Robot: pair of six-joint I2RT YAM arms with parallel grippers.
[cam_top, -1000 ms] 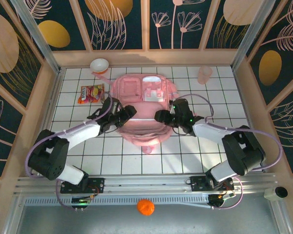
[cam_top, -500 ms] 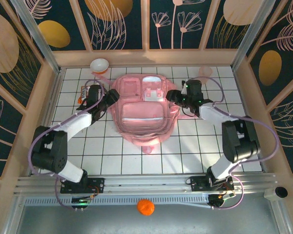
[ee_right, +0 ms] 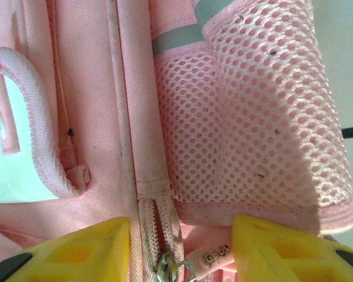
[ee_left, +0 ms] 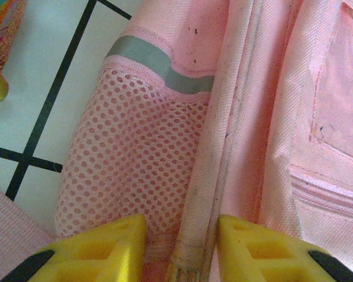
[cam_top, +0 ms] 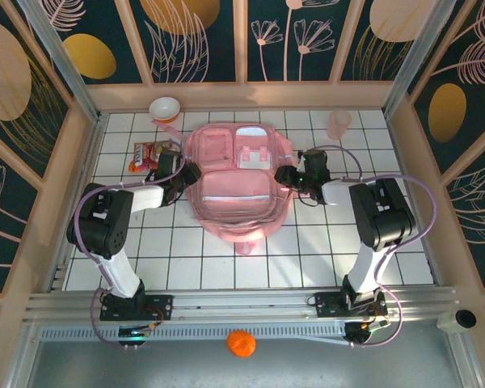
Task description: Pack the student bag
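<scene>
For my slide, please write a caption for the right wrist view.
Right gripper, jaws open, straddles the zipper pull of the student bag, beside its mesh side pocket.

The student bag [cam_top: 236, 190] is matt pink woven cloth with open mesh side pockets [ee_left: 129, 170]; its grey band [ee_left: 159, 64] looks smooth, perhaps reflective. The zip pull [ee_right: 166, 269] is shiny metal.
</scene>
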